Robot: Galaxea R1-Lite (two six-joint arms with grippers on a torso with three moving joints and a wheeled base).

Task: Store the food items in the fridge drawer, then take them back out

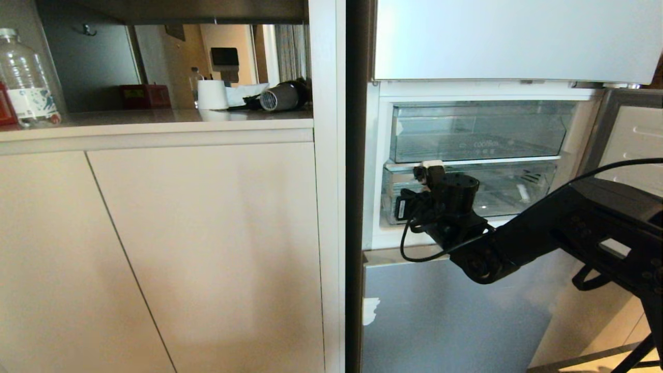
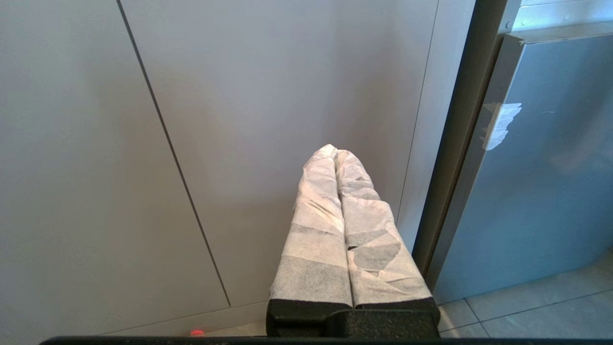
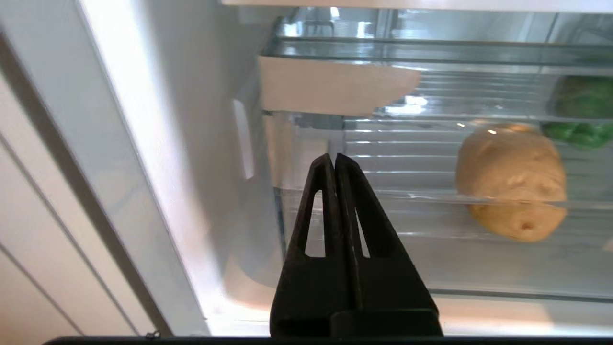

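- Right now my right gripper point(image 3: 334, 160) has its black fingers pressed flat together with nothing between them, tips up against the clear front of the fridge drawer point(image 3: 383, 201) at its left end, near the white fridge wall.
- From my head camera, my right arm reaches in from the right, and that gripper point(image 1: 426, 171) sits at the upper left corner of the lower drawer point(image 1: 518, 189) in the open fridge.
- Inside that drawer, the potato point(image 3: 511, 179) lies on the ribbed bottom, well to the side of my fingertips.
- Just beyond it, the bell pepper point(image 3: 582, 112) shows as a green shape, partly cut off at the picture's edge.
- Above sits a second clear drawer point(image 1: 479, 129) with faint lettering.
- My left gripper point(image 2: 335, 155), wrapped in white, is closed on nothing and hangs low before the pale cabinet doors point(image 2: 239, 96).
- On the counter stand a water bottle point(image 1: 26, 77) and a red box point(image 1: 145, 96).
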